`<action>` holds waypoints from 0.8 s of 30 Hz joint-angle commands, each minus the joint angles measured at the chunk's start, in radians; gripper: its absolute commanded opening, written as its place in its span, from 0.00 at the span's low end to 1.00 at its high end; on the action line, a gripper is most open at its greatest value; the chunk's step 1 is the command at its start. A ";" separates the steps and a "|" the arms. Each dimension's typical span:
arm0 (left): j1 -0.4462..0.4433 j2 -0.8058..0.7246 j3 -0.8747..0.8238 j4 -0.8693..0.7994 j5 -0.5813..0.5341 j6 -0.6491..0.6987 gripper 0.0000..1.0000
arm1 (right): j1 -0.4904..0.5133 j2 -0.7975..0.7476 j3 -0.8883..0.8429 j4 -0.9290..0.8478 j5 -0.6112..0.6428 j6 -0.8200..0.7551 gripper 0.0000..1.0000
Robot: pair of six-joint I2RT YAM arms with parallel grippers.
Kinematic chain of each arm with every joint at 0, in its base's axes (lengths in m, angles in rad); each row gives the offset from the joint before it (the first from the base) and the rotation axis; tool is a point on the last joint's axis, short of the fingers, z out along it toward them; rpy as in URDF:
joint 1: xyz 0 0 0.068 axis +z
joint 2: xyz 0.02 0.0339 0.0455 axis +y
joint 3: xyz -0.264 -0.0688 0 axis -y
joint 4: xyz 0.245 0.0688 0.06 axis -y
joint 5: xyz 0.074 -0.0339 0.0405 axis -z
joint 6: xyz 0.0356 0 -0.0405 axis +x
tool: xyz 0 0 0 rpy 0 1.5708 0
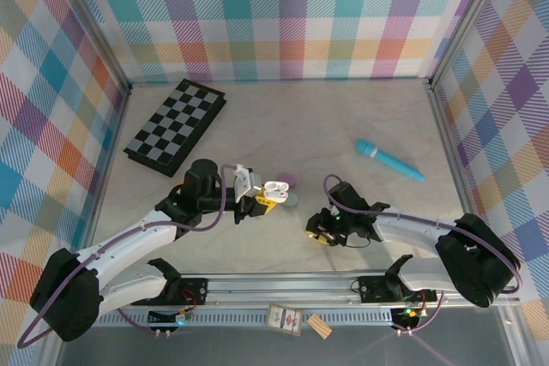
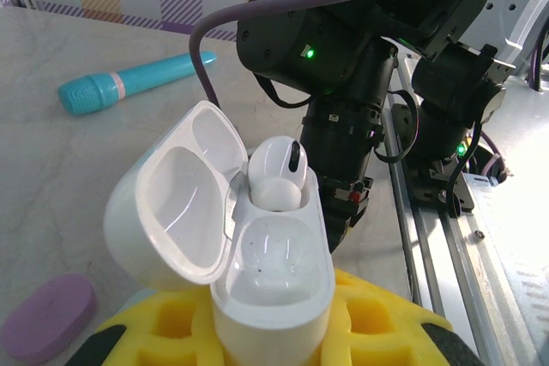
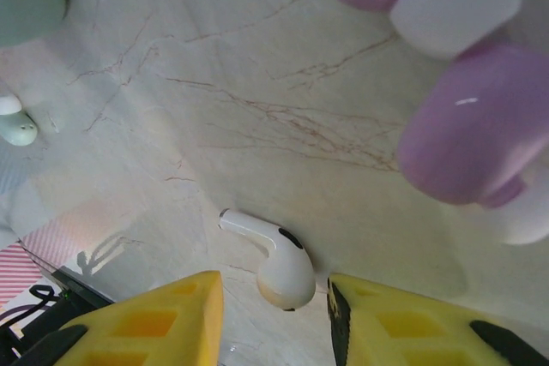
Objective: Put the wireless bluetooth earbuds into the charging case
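The white earbud (image 3: 281,270) lies between the narrowly parted jaws of the right gripper (image 3: 274,302), stem across the gap; the left gripper (image 2: 273,336) clamps the open charging case (image 2: 274,276)

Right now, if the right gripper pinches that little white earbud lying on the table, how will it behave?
The small glossy white plastic earbud looks rigid and light, so it probably won't deform. Its smooth rounded head may squirt out of the right gripper. Lying sideways on the marbled tabletop, it could pivot about that head if nudged.
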 commanded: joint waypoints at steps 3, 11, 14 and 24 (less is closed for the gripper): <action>0.007 -0.012 -0.014 0.019 0.015 0.021 0.02 | 0.005 0.064 0.063 0.030 0.016 -0.053 0.37; 0.007 -0.021 -0.017 0.012 0.009 0.027 0.02 | 0.006 0.100 0.165 -0.071 0.066 -0.145 0.34; 0.007 -0.020 -0.017 0.012 0.009 0.029 0.02 | 0.005 0.119 0.187 -0.069 0.064 -0.169 0.34; 0.007 -0.020 -0.017 0.009 0.006 0.035 0.02 | 0.005 0.076 0.204 -0.184 0.133 -0.230 0.35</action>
